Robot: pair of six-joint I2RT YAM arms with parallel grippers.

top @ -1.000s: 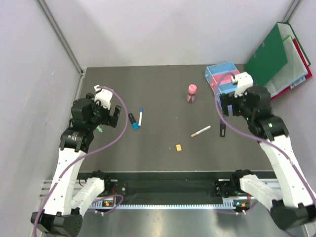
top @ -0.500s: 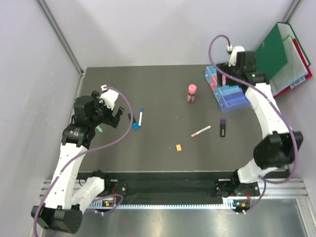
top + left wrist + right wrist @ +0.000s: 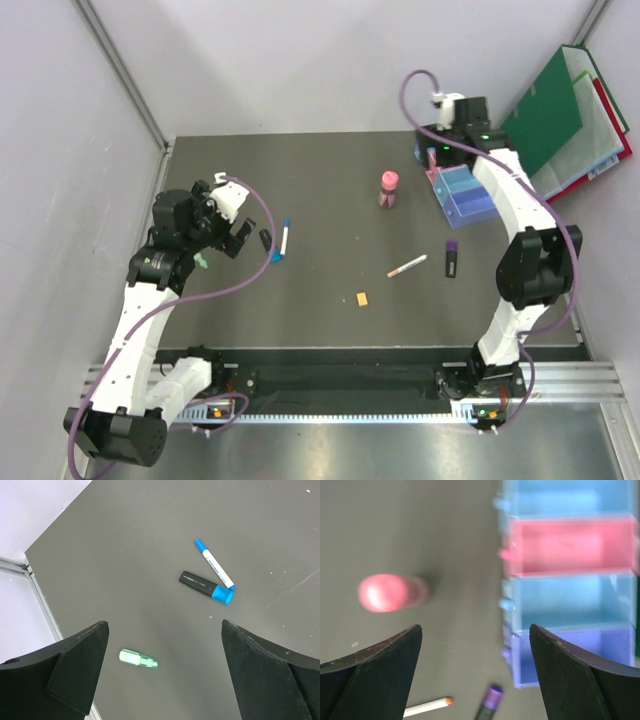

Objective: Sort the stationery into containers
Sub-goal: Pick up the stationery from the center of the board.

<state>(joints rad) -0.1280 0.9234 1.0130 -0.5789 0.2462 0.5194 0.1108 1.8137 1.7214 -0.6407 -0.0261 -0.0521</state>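
While both arms reach out over the dark worktop (image 3: 330,170), we see neither one gripping anything. Our left hand (image 3: 164,625) hovers above the left side, fingers spread wide and empty. Below it in the wrist view lies a small green piece (image 3: 139,658), loose on the worktop near the left edge. Just past it, the black marker with cyan cap (image 3: 206,587) and the white-blue pen (image 3: 214,564) lie in a narrow V, meeting at the cyan end.

Over on the far right, our right hand (image 3: 475,627) hangs above the row of bins (image 3: 570,600), and its fingers too stand far apart with nothing between them. That wrist view is blurred, but we make out four joined compartments: blue, pink, blue, then a bluish-purple one. We cannot tell whether anything lies inside.

Left of the bins, and apart from them, the pink-capped tube (image 3: 389,187) stands upright. Nearer to us lies the orange-tipped white pen (image 3: 407,266), with the purple marker (image 3: 452,258) just to its right, in front of the bins' near end. The orange block (image 3: 362,298) sits alone, nearer still and left of the pen. Green and red folders (image 3: 555,115) rest beyond the bins in the far right corner.
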